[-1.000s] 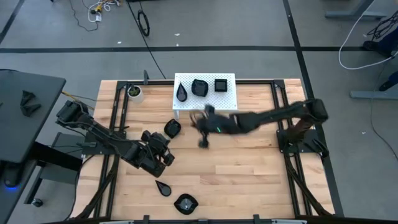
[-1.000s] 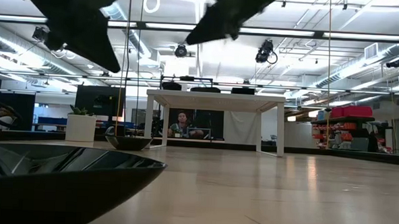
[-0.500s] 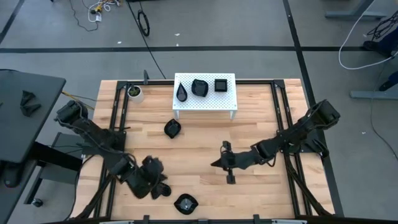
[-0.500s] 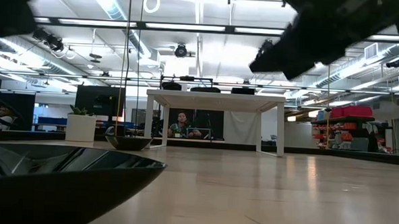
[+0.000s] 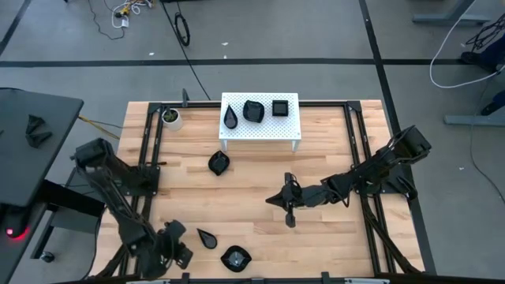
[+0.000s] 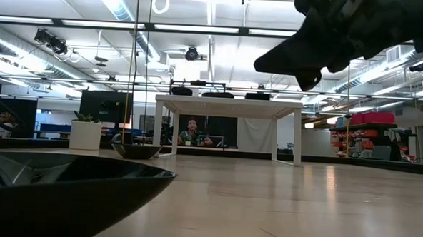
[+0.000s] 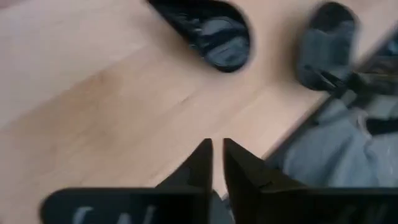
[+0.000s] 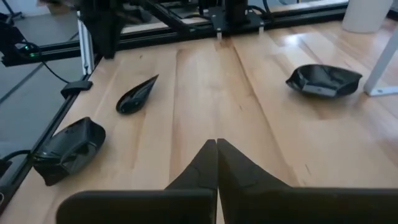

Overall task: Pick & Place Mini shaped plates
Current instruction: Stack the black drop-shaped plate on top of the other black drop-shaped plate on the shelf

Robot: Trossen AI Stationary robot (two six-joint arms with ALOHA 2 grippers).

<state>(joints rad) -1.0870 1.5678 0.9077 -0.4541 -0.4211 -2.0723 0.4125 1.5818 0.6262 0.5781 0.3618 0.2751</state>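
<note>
Left gripper (image 5: 175, 251) pinched empty at the table's front-left corner, beside teardrop plate (image 5: 207, 237). Right gripper (image 5: 278, 199) closed mid-table, arm stretched low.

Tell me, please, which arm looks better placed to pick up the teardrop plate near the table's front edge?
Probably the left: its tool sits right beside the teardrop plate, while the right tool hangs over mid-table, farther off.

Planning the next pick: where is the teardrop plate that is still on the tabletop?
High view: the teardrop plate lies near the table's front edge, left of centre, between the left gripper and a lobed plate.
</note>
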